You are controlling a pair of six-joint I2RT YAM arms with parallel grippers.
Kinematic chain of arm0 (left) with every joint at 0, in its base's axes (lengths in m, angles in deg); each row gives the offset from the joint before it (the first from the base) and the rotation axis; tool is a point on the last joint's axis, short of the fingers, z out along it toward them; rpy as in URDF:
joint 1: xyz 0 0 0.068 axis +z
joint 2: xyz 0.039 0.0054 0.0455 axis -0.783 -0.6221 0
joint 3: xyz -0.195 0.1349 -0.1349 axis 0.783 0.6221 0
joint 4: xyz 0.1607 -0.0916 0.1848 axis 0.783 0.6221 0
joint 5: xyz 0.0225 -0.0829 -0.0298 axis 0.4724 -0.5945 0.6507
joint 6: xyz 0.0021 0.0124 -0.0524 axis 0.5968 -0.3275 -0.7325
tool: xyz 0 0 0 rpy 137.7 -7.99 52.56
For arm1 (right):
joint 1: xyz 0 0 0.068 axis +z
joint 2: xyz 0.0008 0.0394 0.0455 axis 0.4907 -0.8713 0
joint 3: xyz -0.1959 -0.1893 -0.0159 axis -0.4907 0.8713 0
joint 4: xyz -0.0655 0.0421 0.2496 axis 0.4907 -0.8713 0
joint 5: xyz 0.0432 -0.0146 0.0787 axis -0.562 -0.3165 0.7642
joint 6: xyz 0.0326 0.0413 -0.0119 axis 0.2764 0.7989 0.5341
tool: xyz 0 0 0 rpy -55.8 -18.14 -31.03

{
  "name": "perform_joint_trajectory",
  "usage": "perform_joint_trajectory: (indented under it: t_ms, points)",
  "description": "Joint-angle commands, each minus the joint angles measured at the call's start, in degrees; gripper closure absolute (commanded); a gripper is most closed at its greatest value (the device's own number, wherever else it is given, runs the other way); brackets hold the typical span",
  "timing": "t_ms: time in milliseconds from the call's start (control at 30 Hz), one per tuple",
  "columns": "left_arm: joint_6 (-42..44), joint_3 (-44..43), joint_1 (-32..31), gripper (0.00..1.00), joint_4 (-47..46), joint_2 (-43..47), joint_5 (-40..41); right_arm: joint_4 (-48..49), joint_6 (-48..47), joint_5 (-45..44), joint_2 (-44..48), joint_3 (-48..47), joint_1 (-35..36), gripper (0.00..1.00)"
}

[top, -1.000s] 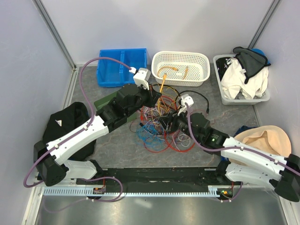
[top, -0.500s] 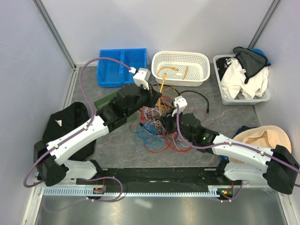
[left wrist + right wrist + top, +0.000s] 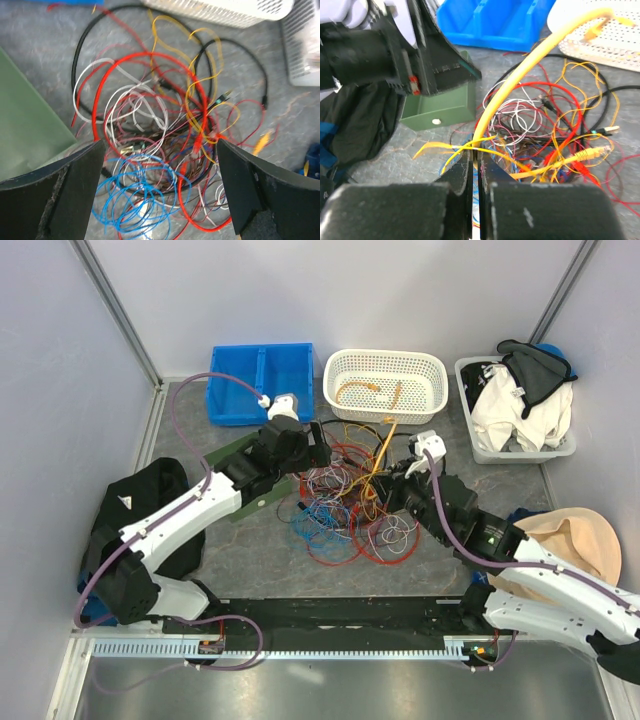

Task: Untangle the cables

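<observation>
Currently: cables (image 3: 345,505), tangled heap mid-table, before basket (image 3: 436,390). Left gripper (image 3: 160,170): jaws wide apart above heap. Right gripper (image 3: 476,165): clamped on yellow cable (image 3: 530,56). Risk: pull may drag whole knot, tightening red loops (image 3: 150,57).

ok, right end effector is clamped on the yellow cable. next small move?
Probably raise the right end effector slowly toward the white basket, drawing the yellow cable out of the tangle. Its jaws are shut on that cable, thin wires cross it below, and the left end effector is open, holding nothing.
</observation>
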Motion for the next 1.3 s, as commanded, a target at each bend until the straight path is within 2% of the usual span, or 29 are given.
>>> perform_joint_trajectory:
  t_ms: [0,167,400,567,867,933,967,1033,1067,1133,1167,1233,1267]
  points:
    - [-3.2,-0.7,0.0,0.00,0.2,-0.2,-4.5,-11.7,-0.2,-1.4,-3.1,-6.0,-0.2,1.00]
    - [-0.7,2.8,0.0,0.00,-5.9,3.8,-13.2,-14.6,2.9,-1.3,-6.4,-3.7,-0.2,1.00]
    - [-0.1,14.8,-0.1,0.00,-29.4,10.4,-31.1,-13.6,3.7,-0.3,-4.0,-2.8,-0.1,1.00]
    - [0.8,21.5,-0.9,0.00,-39.3,10.7,-41.7,-14.4,3.5,0.2,-2.9,-4.1,-0.2,1.00]
    - [5.0,23.4,-6.4,0.01,-46.4,7.0,-47.2,-14.5,3.6,1.2,-2.4,-4.7,-0.2,1.00]
    - [5.4,22.7,-7.2,0.05,-46.5,5.2,-47.9,-14.5,3.6,1.2,-2.3,-4.6,-0.2,1.00]
    - [5.5,22.4,-7.9,0.09,-46.6,4.4,-48.6,-14.5,3.6,1.1,-2.2,-4.5,-0.2,1.00]
    - [5.5,21.6,-8.2,0.29,-46.5,2.1,-49.4,-14.5,3.7,1.1,-1.8,-4.4,-0.2,1.00]
    - [5.4,21.2,-8.3,0.47,-46.4,1.5,-49.8,-14.6,3.7,1.1,-1.8,-4.3,-0.2,1.00]
    - [5.7,20.6,-8.3,0.66,-44.3,0.2,-48.9,-15.1,3.7,0.7,-1.2,-4.2,-0.2,1.00]
    - [6.0,20.4,-8.3,0.85,-43.5,0.2,-47.1,-15.4,3.7,0.6,-0.9,-4.3,-0.2,1.00]
    - [7.3,20.1,-8.3,0.98,-39.9,1.3,-44.6,-16.3,3.6,0.0,0.2,-4.5,-0.2,1.00]
    - [7.6,20.0,-8.3,0.98,-38.6,2.1,-41.1,-16.9,3.6,-0.7,0.5,-4.5,-0.2,1.00]
